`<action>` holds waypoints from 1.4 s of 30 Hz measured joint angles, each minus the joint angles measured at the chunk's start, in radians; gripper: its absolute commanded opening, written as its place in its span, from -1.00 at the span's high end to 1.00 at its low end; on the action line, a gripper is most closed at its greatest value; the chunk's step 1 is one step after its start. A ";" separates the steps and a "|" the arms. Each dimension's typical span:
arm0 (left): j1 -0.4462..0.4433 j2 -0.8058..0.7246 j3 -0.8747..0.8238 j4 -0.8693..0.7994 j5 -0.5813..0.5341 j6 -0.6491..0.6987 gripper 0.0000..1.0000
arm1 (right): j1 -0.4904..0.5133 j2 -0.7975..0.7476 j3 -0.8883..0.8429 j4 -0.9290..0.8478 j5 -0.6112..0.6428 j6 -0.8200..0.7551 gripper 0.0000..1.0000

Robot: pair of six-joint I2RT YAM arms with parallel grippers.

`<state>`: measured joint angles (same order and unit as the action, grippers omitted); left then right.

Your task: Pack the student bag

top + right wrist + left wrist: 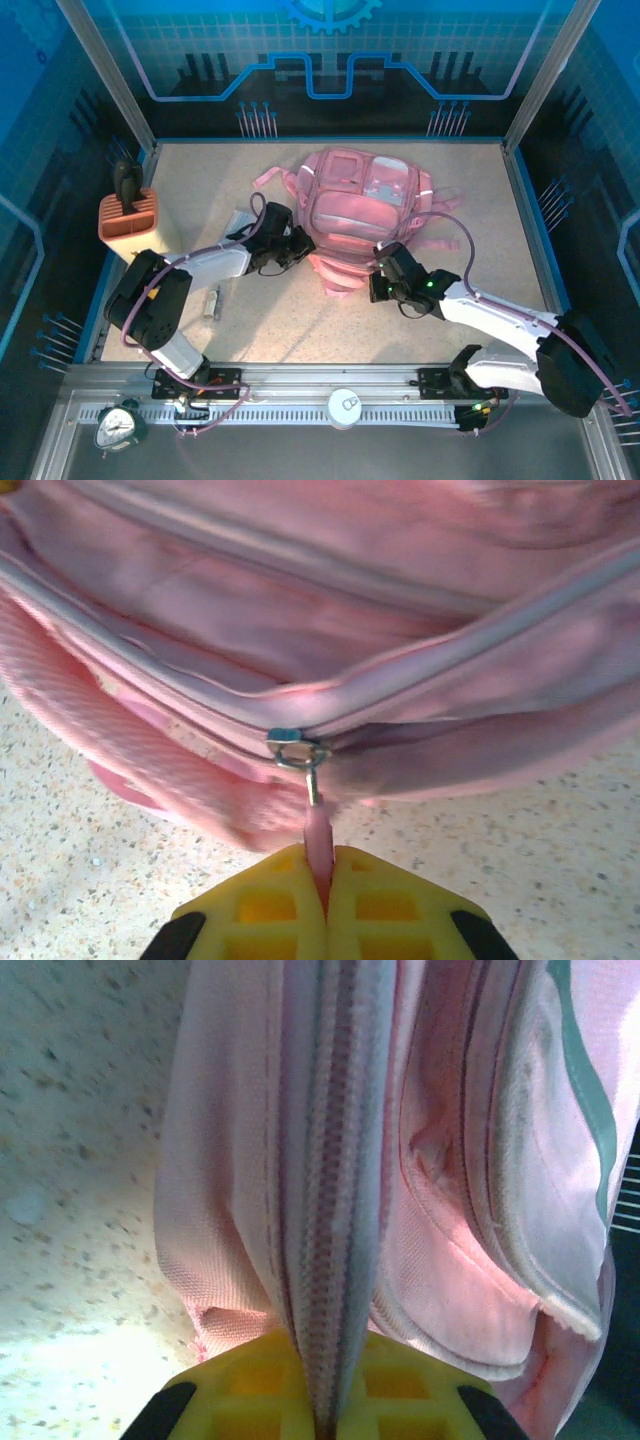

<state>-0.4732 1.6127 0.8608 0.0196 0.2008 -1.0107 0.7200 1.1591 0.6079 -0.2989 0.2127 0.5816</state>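
Speckled beige tabletop (300, 325), blue circuit-patterned walls (420, 50), aluminium corner posts (105, 72)

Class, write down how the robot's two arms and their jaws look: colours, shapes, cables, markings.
The left arm and right arm have white links, bulky black joints and looping purple cables. A green light glows near the right wrist. The jaws are yellow plastic with square recesses and black outer corners.

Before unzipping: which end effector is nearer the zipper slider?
Right. Right end effector pinches the pull tab on the zipper slider; left end effector clamps a seam on the student bag's left.
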 measured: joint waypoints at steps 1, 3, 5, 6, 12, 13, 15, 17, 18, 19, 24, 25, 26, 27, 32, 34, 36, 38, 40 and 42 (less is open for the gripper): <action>0.013 0.000 0.005 -0.011 0.005 0.010 1.00 | -0.007 -0.009 -0.001 -0.008 -0.002 -0.005 1.00; 0.035 0.000 0.026 -0.043 0.014 0.032 1.00 | -0.013 -0.017 -0.001 -0.013 -0.008 -0.015 1.00; 0.049 0.006 0.063 -0.082 0.027 0.057 1.00 | -0.013 -0.016 -0.001 -0.006 -0.026 -0.033 1.00; 0.054 0.012 0.082 -0.095 0.033 0.071 1.00 | -0.012 -0.013 -0.001 0.000 -0.036 -0.037 1.00; 0.106 0.113 0.232 -0.188 0.045 0.164 0.70 | 0.069 0.103 0.064 0.031 -0.034 -0.040 1.00; 0.116 0.126 0.253 -0.204 0.043 0.180 0.56 | 0.079 0.130 0.085 0.038 -0.035 -0.040 1.00; 0.132 0.128 0.270 -0.211 0.034 0.203 0.29 | 0.089 0.165 0.108 0.058 -0.042 -0.035 1.00; 0.139 0.102 0.263 -0.206 0.024 0.222 0.14 | 0.093 0.177 0.112 0.082 -0.049 -0.032 1.00; 0.138 0.080 0.248 -0.201 0.021 0.222 0.09 | 0.093 0.179 0.112 0.087 -0.050 -0.032 1.00; 0.137 0.048 0.225 -0.195 0.020 0.221 0.04 | 0.093 0.180 0.112 0.091 -0.050 -0.032 1.00; 0.100 -0.164 0.048 -0.132 0.005 0.147 -0.12 | 0.093 0.183 0.106 0.107 -0.057 -0.027 1.00; 0.079 -0.197 0.016 -0.117 -0.005 0.122 -0.15 | 0.093 0.183 0.103 0.109 -0.058 -0.024 1.00; 0.048 -0.227 -0.017 -0.101 -0.019 0.092 -0.19 | 0.093 0.183 0.100 0.111 -0.060 -0.024 1.00; 0.021 -0.246 -0.042 -0.085 -0.032 0.064 -0.21 | 0.093 0.183 0.100 0.111 -0.060 -0.022 1.00; -0.126 -0.264 -0.136 0.000 -0.085 -0.096 -0.30 | 0.093 0.183 0.093 0.122 -0.061 -0.021 1.00; -0.158 -0.248 -0.144 0.031 -0.109 -0.149 -0.30 | 0.093 0.183 0.093 0.123 -0.062 -0.022 1.00; -0.181 -0.222 -0.145 0.071 -0.135 -0.201 -0.32 | 0.093 0.183 0.092 0.126 -0.064 -0.022 1.00; -0.197 -0.188 -0.145 0.116 -0.153 -0.251 -0.33 | 0.093 0.183 0.089 0.130 -0.064 -0.022 1.00; -0.206 -0.153 -0.145 0.151 -0.164 -0.298 -0.33 | 0.093 0.182 0.084 0.137 -0.064 -0.022 1.00; -0.214 -0.120 -0.145 0.172 -0.180 -0.332 -0.35 | 0.093 0.182 0.078 0.144 -0.064 -0.022 1.00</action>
<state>-0.6872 1.4925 0.7155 0.1917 0.0212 -1.3426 0.8127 1.3415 0.6861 -0.1551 0.1482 0.5594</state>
